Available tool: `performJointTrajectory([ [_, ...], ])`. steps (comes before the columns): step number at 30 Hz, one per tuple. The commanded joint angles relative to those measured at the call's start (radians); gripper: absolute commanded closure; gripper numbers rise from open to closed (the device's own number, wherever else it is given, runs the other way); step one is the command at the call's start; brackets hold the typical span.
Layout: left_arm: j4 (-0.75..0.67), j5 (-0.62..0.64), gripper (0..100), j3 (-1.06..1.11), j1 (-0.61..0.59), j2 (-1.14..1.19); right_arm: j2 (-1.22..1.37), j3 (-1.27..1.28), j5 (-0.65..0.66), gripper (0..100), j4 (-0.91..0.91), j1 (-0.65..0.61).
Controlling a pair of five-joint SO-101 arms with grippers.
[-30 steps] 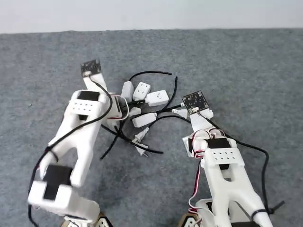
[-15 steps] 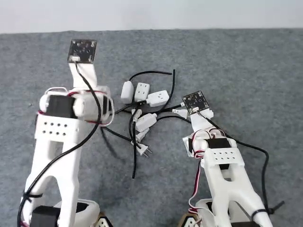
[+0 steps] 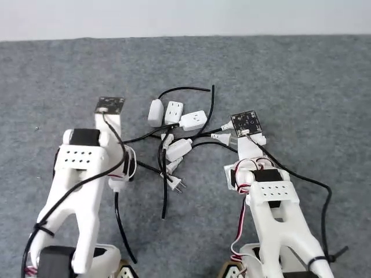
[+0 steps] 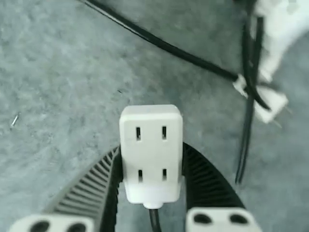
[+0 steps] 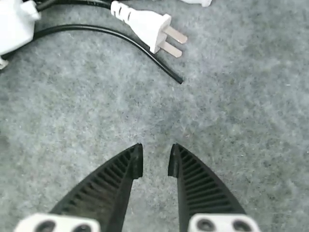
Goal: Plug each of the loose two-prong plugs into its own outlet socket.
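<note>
My left gripper (image 4: 151, 154) is shut on a white outlet socket (image 4: 151, 150), whose face with its slots looks at the camera. Seen from above, this socket (image 3: 117, 183) hangs under the left arm, with its black cable (image 3: 123, 231) trailing toward the near edge. In the right wrist view my right gripper (image 5: 155, 162) hovers low over bare carpet, its fingers a little apart with nothing between them. A loose white two-prong plug (image 5: 145, 26) lies just ahead of it. That plug (image 3: 223, 139) lies beside the right arm's wrist in the high view.
Several white sockets (image 3: 173, 112) and black cables (image 3: 185, 90) lie tangled at the middle of the grey carpet. Another two-prong plug (image 3: 175, 183) lies at the tangle's near side. Open carpet stretches to the far right and far left.
The left arm has drawn back toward the near side with the socket, dragging its cable out of the tangle. The right wrist shifted slightly to the right.
</note>
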Motion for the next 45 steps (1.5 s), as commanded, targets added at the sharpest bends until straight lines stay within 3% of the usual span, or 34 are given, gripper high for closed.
performJointTrajectory([
  [1, -0.152, 0.032, 99, 0.059, -0.02, 0.002, -0.008, -0.046, -0.003, 88.8, 0.064, -0.045],
  [10, -0.508, 0.064, 99, 0.358, 0.132, 0.002, -0.007, -0.103, -0.003, 88.7, 0.16, -0.216],
  [18, -0.502, 0.11, 97, 0.36, 0.124, -0.005, -0.002, -0.1, 0.052, 88.7, 0.173, -0.213],
  [25, -0.368, 0.11, 72, 0.306, 0.098, -0.009, -0.008, -0.13, 0.061, 88.7, 0.188, -0.315],
  [32, -0.362, 0.107, 71, 0.354, 0.075, -0.216, -0.007, -0.215, 0.048, 88.7, 0.179, -0.473],
  [38, -0.362, 0.021, 71, 0.446, -0.064, -0.459, 0.015, -0.284, -0.123, 90.6, 0.108, -0.588],
  [41, -0.365, 0.021, 71, 0.449, -0.115, -0.462, 0.077, -0.31, -0.157, 99.5, 0.022, -0.627],
  [45, -0.425, 0.026, 73, 0.449, -0.129, -0.39, 0.217, -0.359, -0.227, 98.9, -0.044, -0.677],
])
